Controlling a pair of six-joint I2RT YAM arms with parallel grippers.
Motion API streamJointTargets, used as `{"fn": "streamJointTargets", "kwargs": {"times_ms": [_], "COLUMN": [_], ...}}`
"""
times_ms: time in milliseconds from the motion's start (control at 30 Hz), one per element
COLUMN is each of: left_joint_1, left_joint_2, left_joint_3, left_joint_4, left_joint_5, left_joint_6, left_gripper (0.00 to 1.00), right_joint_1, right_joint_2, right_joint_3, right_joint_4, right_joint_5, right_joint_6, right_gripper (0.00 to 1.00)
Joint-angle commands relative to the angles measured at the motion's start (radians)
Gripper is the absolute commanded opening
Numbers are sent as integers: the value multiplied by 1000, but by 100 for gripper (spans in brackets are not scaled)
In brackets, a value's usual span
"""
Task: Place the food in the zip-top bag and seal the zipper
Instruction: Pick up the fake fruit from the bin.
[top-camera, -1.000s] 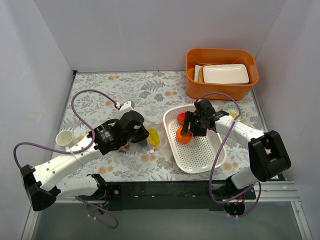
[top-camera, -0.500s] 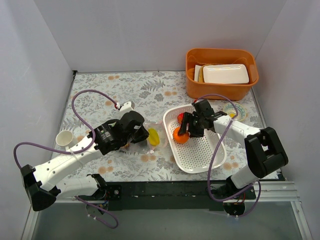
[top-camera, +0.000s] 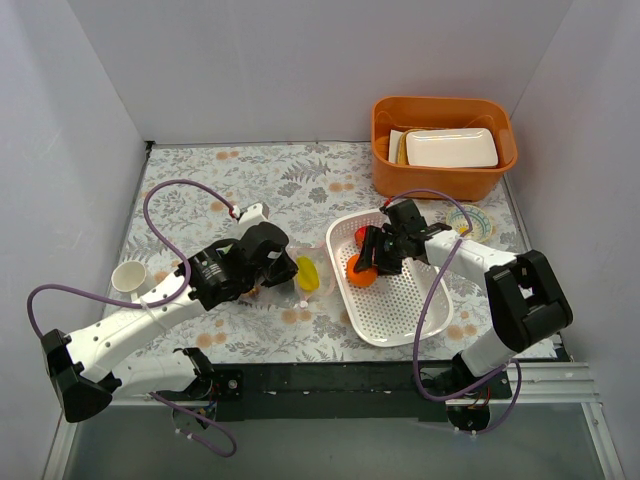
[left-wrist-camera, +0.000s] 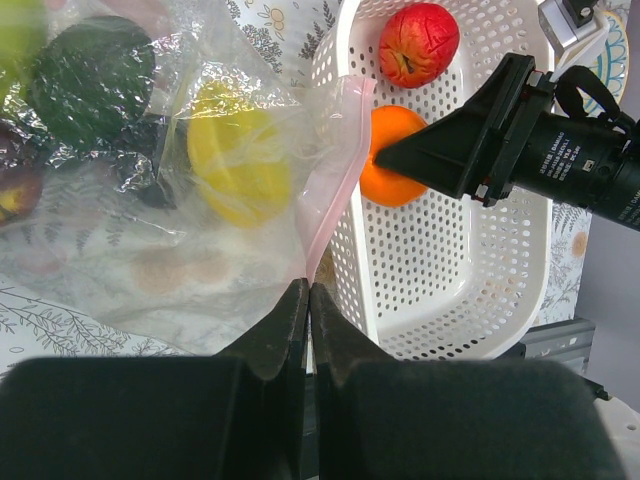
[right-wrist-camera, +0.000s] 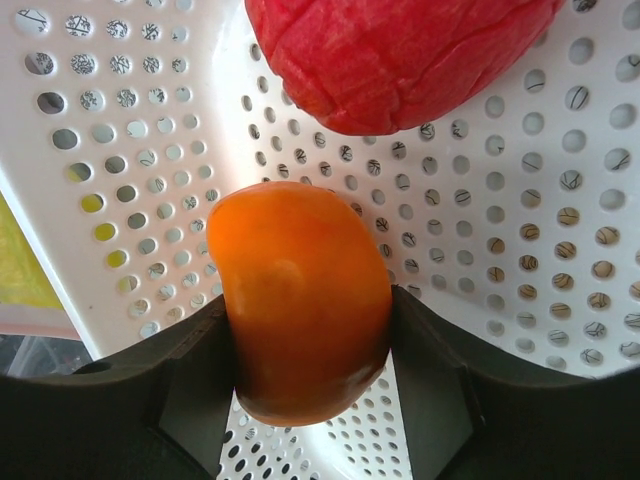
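Note:
My right gripper (right-wrist-camera: 312, 340) is shut on the orange (right-wrist-camera: 305, 300), holding it over the left part of the white basket (top-camera: 400, 305); it also shows in the top view (top-camera: 362, 268). The red apple (right-wrist-camera: 390, 50) lies in the basket just beyond it. My left gripper (left-wrist-camera: 308, 292) is shut on the pink zipper strip (left-wrist-camera: 335, 170) of the clear zip-top bag (left-wrist-camera: 150, 230), left of the basket. Inside the bag I see a yellow-green fruit (left-wrist-camera: 240, 150), a dark green avocado (left-wrist-camera: 90, 75) and a dark maroon plum (left-wrist-camera: 15, 190).
An orange bin (top-camera: 443, 145) with a white container stands at the back right. A white cup (top-camera: 129, 276) stands at the left. A round patterned coaster (top-camera: 465, 220) lies right of the basket. Grey walls close the table.
My right gripper has moved a little left and toward the back with the orange, nearer the basket's left rim. The left arm and bag have not moved.

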Motion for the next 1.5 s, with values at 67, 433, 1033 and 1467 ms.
{"fn": "streamJointTargets", "kwargs": {"times_ms": [67,433,1033,1467], "left_joint_1": [6,5,5,6], "left_joint_2": [-29,-6,5,11], "left_joint_3": [-16,-1,5,2], "left_joint_4": [7,16,12,16], "left_joint_5": [-1,12,12,18], "left_joint_6": [-2,8,13,12], "left_gripper": [0,0,0,0], "right_joint_1": [-5,-5,-5,-2], "right_joint_2": [-8,-62,-115,-215], "right_joint_3": [3,-19,1,-5], "right_joint_4": [3,-42,-88,-17], "right_joint_5": [-10,18,22,-143], "right_joint_6": [-24,-39,-41,22], "right_gripper": [59,48,39,38]}}
